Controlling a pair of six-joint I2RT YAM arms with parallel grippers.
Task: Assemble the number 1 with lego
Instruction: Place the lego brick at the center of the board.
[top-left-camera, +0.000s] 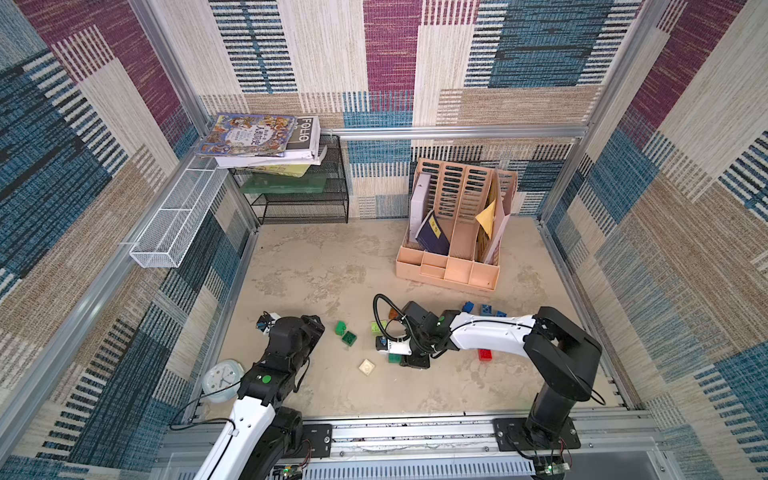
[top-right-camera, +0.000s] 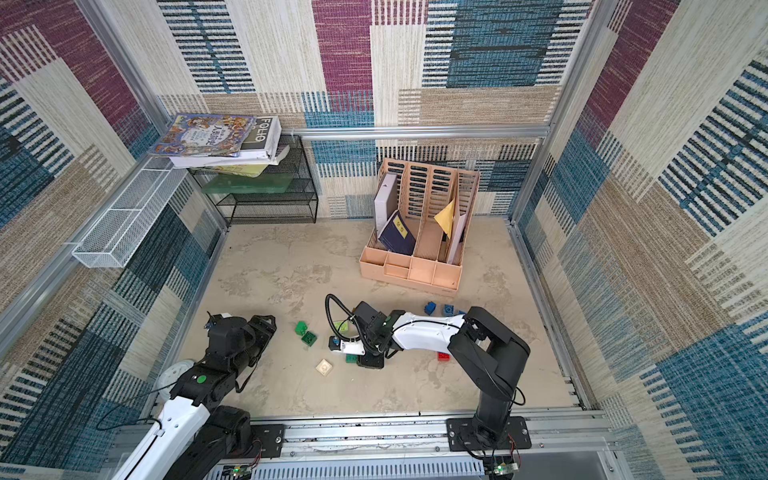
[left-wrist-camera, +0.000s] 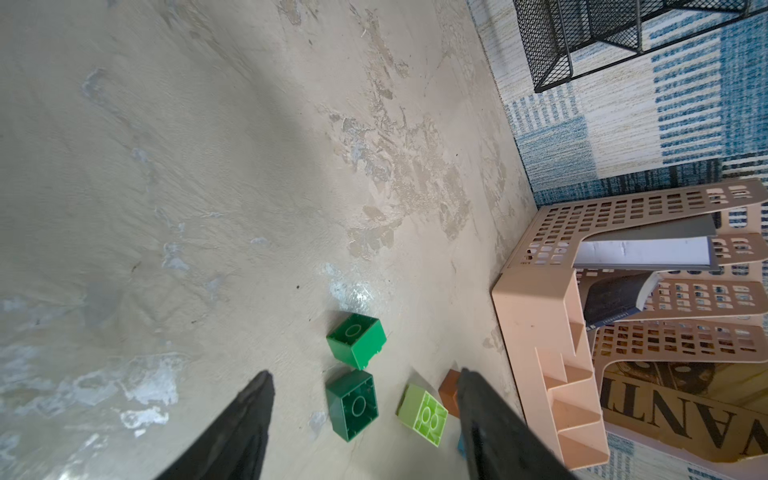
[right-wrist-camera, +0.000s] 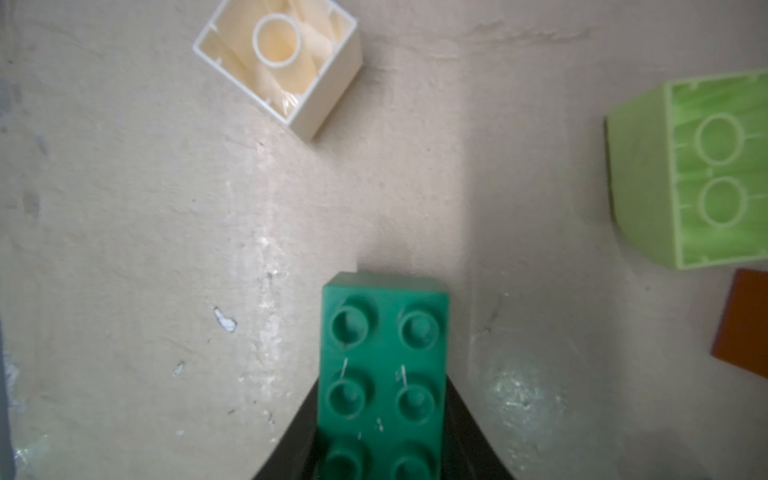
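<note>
My right gripper (right-wrist-camera: 382, 395) is shut on a dark green lego brick (right-wrist-camera: 384, 353), studs up and low over the table, with a black finger along each long side. In a top view this brick (top-left-camera: 395, 358) peeks out under the right wrist. A cream brick (right-wrist-camera: 278, 62) lies hollow side up ahead of it, and a lime brick (right-wrist-camera: 685, 174) and a brown one (right-wrist-camera: 744, 324) lie to one side. My left gripper (left-wrist-camera: 365, 374) hangs open and empty above two green bricks (left-wrist-camera: 357, 340) (left-wrist-camera: 353, 405). Blue bricks (top-left-camera: 486, 309) lie beyond the right arm, and a red brick on its near side.
A peach file organizer (top-left-camera: 449, 270) with papers stands behind the bricks. A black mesh rack (top-left-camera: 299, 199) with books on top fills the back left corner. A white mesh basket (top-left-camera: 178, 220) hangs on the left wall. A pale clock (top-left-camera: 220, 380) lies by the left arm.
</note>
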